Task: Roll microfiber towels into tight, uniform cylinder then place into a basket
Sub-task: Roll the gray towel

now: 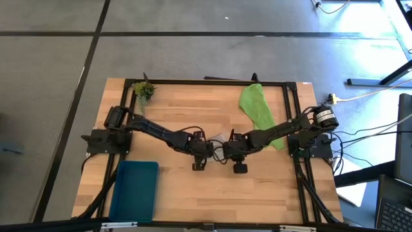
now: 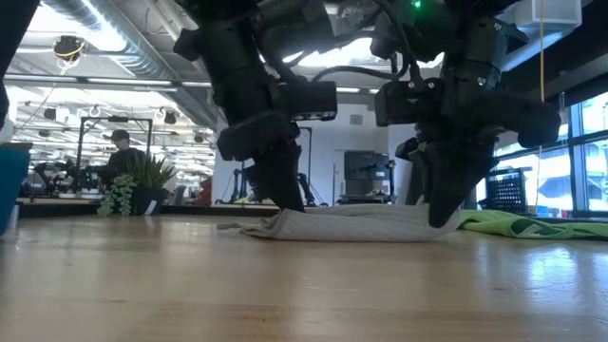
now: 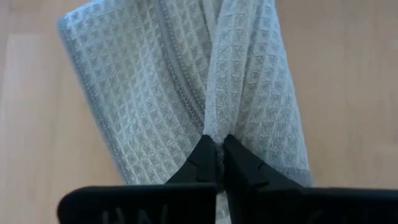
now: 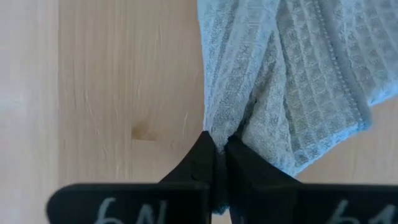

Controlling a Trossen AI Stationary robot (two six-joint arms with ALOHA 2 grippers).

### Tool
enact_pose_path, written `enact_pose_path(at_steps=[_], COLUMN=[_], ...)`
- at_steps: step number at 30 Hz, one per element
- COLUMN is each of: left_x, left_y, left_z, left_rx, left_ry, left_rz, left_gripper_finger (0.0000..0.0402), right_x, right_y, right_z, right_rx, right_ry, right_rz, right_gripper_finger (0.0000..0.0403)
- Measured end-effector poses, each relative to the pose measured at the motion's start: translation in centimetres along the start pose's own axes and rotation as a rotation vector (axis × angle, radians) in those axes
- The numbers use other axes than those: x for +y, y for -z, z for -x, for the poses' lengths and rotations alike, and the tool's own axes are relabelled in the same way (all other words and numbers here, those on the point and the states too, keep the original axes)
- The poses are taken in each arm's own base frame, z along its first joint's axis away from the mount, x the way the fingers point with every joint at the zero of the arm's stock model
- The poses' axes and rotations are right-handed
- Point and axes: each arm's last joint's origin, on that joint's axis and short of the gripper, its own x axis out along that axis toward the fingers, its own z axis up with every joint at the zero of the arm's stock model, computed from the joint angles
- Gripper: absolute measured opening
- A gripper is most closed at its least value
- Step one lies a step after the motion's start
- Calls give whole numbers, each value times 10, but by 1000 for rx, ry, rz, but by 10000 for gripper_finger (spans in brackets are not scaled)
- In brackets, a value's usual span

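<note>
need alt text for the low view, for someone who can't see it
Two dark robot arms reach down from above, each pinching one end of a light grey towel lying bunched on the wooden table. A lime green towel lies flat beyond it to one side. A potted plant and a person show in the room behind.

A wooden table (image 1: 212, 187) with a black frame is seen. On it, a grey towel (image 2: 351, 223) lies at the middle, a lime green towel (image 1: 256, 106) near the far right corner, a teal basket (image 1: 135, 190) at the near left corner, and a small plant sprig (image 1: 144, 90) at the far left corner.
</note>
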Motion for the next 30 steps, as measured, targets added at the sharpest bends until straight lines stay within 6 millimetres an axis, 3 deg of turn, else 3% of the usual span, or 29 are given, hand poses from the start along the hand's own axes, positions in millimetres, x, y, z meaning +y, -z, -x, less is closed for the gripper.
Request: enact_pose_path(at_steps=[14, 22, 30], left_x=[-32, -37, -37], left_y=[7, 9, 13], left_z=[7, 8, 9], left_rx=[6, 18, 57], left_ry=[24, 48, 41], left_rz=[40, 69, 60], left_gripper_finger=[0, 0, 0], right_x=[1, 6, 11], right_y=[-1, -4, -23], right_z=[0, 0, 17], right_rx=[-12, -36, -78], right_ry=[-14, -77, -107], right_rz=[2, 58, 144], right_gripper_finger=[17, 20, 17])
